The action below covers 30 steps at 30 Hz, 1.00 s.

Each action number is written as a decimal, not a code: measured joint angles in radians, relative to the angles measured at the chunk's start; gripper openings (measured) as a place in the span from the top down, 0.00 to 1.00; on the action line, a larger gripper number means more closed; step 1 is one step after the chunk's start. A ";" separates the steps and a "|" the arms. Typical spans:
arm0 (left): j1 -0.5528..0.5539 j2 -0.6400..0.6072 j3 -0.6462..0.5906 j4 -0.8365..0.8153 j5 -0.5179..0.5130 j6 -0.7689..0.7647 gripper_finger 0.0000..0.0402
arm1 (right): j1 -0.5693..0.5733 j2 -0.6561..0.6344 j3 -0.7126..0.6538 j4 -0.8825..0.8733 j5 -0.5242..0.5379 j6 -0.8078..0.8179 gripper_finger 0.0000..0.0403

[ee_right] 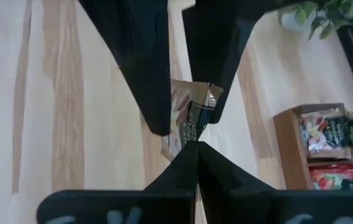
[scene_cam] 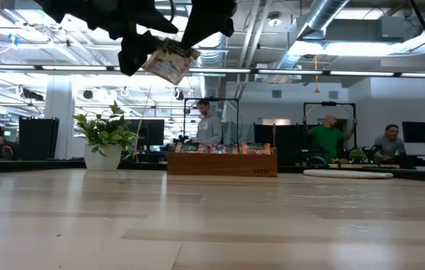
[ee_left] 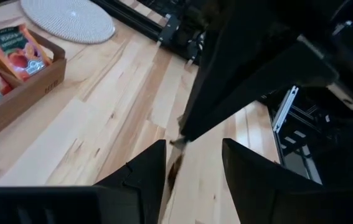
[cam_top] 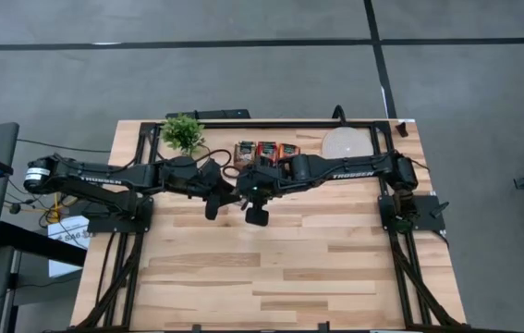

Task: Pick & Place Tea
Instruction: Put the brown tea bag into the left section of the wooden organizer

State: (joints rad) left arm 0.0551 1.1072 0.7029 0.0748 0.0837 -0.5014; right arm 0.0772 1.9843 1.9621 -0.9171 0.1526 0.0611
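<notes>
From above, the two dark arms meet over the middle of the wooden bench; white "TROSSEN" lettering runs along each forearm. The left pincer and the right pincer hang close together, and just beyond them lie the wooden tray of sachets, a small potted plant and a round pale disc. In the low view a single tea sachet hangs tilted high above the bench, between the dark pincer parts at the top edge; its print is too small to read. The tray's front carries a small mark that cannot be made out, and people stand and sit in the room behind. The left wrist view shows the left pincer's fingers spread apart with the sachet nearly edge-on between them, the other arm just ahead; the orange and red sachets in the tray bear writing that is not legible. In the right wrist view the right pincer's tips are pressed together on the sachet's lower edge, gripping it, with the left pincer's two fingers flanking the sachet just beyond.
</notes>
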 joint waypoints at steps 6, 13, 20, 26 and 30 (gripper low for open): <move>0.000 0.000 0.000 0.002 0.000 0.001 0.63 | 0.000 -0.001 0.000 0.009 -0.001 0.009 1.00; 0.000 0.000 0.000 0.003 -0.009 0.001 0.69 | 0.000 -0.001 0.000 0.013 -0.014 0.010 1.00; 0.000 0.000 0.000 0.003 -0.016 0.000 0.97 | 0.000 -0.001 0.000 0.014 -0.019 0.010 1.00; -0.001 0.000 0.000 0.003 -0.018 0.000 1.00 | 0.000 -0.001 0.000 0.013 -0.020 0.010 1.00; -0.001 0.000 0.000 0.003 -0.039 0.000 1.00 | 0.000 -0.001 0.000 0.007 -0.020 0.009 1.00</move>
State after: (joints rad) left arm 0.0540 1.1072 0.7029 0.0776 0.0448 -0.5011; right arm 0.0769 1.9831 1.9625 -0.9097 0.1322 0.0706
